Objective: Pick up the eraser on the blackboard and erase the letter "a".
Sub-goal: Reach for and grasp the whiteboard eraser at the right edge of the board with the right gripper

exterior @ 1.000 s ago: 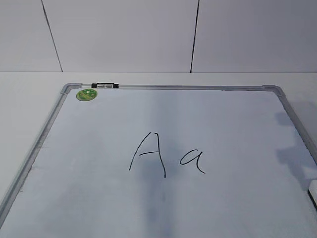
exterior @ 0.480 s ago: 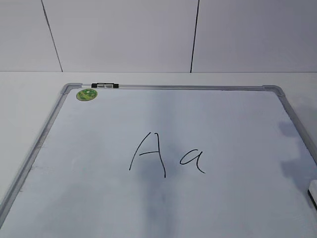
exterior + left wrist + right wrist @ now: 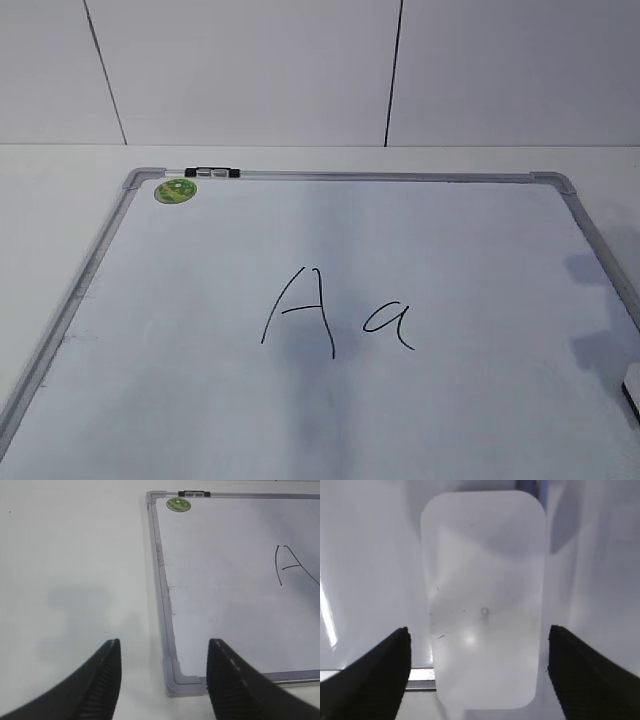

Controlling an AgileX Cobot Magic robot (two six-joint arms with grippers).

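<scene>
The blackboard [image 3: 150,330] is a white board with a silver frame. A capital "A" [image 3: 300,310] and the small letter "a" [image 3: 390,323] are written at its middle. The eraser [image 3: 482,600], a white rounded block, fills the right wrist view; only its edge shows in the exterior view [image 3: 632,385] at the far right. My right gripper [image 3: 479,645] is open, one finger on each side of the eraser, apart from it. My left gripper [image 3: 164,652] is open and empty above the board's near left corner [image 3: 182,680]. Neither gripper shows in the exterior view.
A round green sticker [image 3: 175,190] and a small black-and-silver clip [image 3: 212,172] sit at the board's far left corner. White table [image 3: 75,555] lies left of the board. A white panelled wall [image 3: 250,70] stands behind.
In the exterior view the shadow at the right side has shifted lower. The letters are unchanged.
</scene>
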